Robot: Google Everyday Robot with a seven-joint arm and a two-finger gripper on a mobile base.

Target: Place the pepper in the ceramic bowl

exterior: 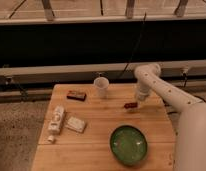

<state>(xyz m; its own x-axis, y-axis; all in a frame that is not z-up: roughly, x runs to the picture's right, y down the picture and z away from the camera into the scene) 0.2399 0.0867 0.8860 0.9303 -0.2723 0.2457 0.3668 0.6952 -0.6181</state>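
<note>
Nearest, the green bowl (128, 145), empty. Behind it, just above the bare wood of the table (91, 147), the pepper (130, 105), apart from the bowl. Just right of the pepper and low over the wood, the gripper (140, 102); closed, holding the pepper. Farther back, a white cup (101, 86). Judging by this, nothing delivered yet. Left to do: carry the pepper forward over the bowl, release.
</note>
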